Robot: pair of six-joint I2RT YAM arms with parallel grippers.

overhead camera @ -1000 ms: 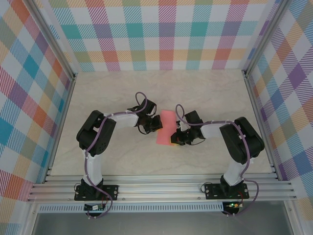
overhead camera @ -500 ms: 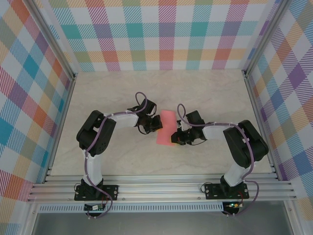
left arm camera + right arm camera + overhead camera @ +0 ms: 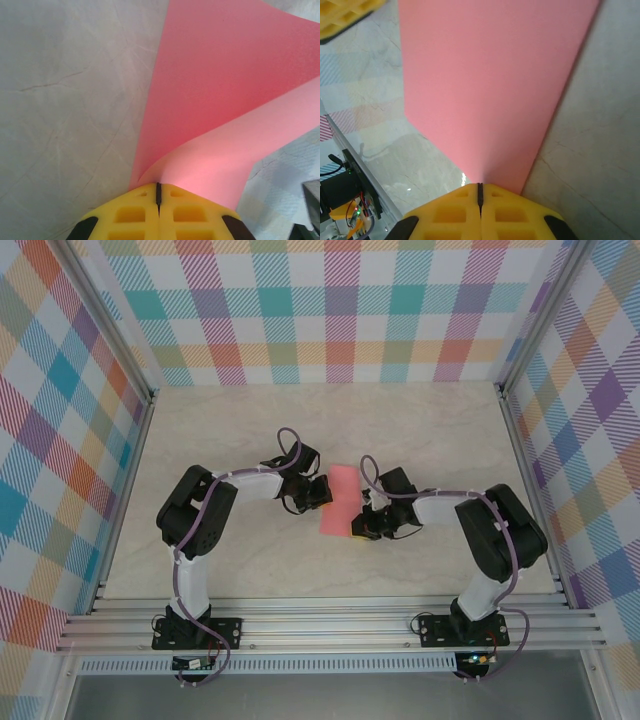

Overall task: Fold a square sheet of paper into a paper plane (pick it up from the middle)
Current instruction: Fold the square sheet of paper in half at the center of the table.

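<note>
Item 1, left fingers [image 3: 132,215]: yellow pads pressed together with no gap that I can see, pinching an edge of the square sheet of paper [image 3: 225,100]; from the seam the sheet rises in two layers, an upper flap bowing over a lower one.

Item 2, right fingers [image 3: 452,215]: likewise closed tight, nipping the opposite edge of the same sheet, which spreads away from them as one smooth pink panel.

Item 3, the sheet: mid-surface, stretched between the two wrists, long axis tilted; I cannot tell how much of it touches the surface [image 3: 430,430].

Item 4, surroundings: pale marbled surface, bare around the paper; a yellow tip of the opposing fingers [image 3: 345,15] at the sheet's far corner in my right wrist view; checked walls [image 3: 340,310] on three sides; aluminium rails [image 3: 330,625] along the near edge, carrying both arm bases.
</note>
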